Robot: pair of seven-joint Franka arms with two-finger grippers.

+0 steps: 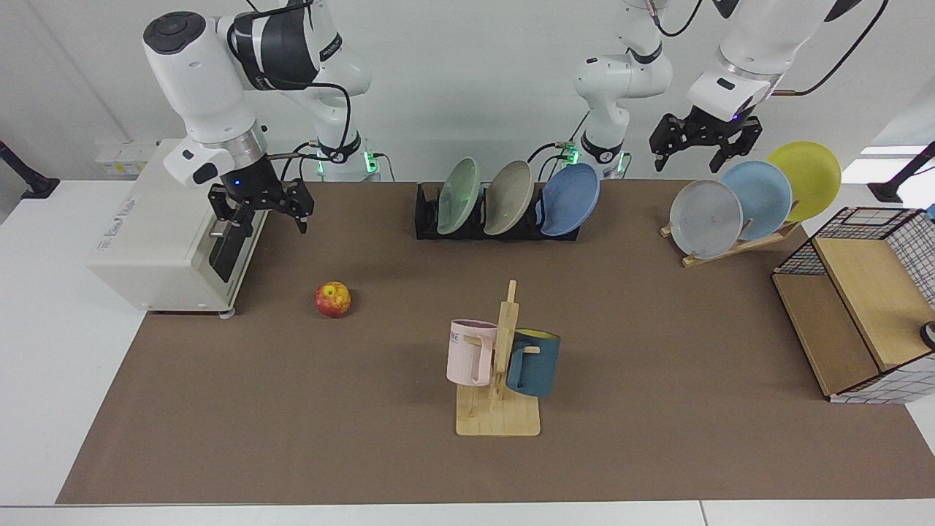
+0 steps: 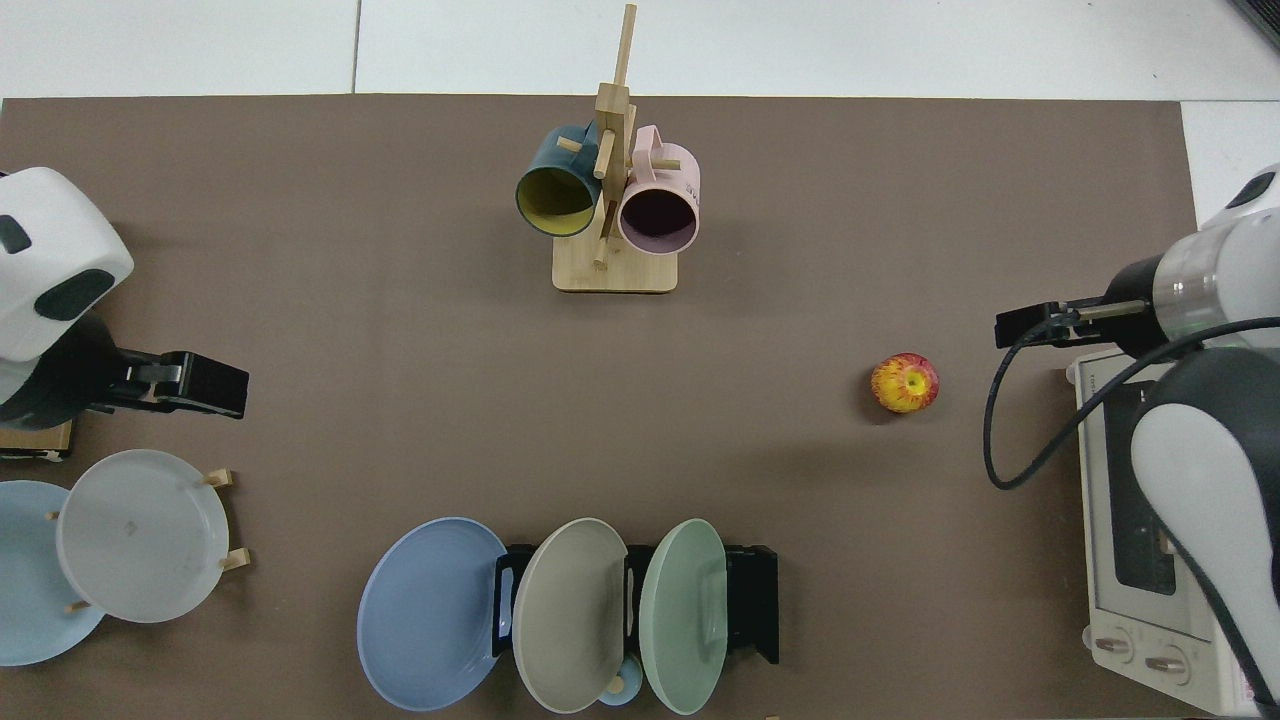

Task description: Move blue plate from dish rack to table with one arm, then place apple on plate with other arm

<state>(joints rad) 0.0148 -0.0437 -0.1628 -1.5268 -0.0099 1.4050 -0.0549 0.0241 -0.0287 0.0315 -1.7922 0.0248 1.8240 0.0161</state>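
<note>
While the blue plate is leaned in the rack at 12 o'clock on the table, the apple is seen at 9. Both the left gripper and right gripper are held aloft, apparently released.

From my station I see a plain white wall running behind the whole setup, evenly lit with no hard shadows. The bench has white edges around a brown mat that covers most of its top. In the top view, white tabletop shows beyond the far edge of the mat, crossed by a thin seam. A dark stand foot sits at one end of the bench, another at the other end, where a bright patch shows.
</note>
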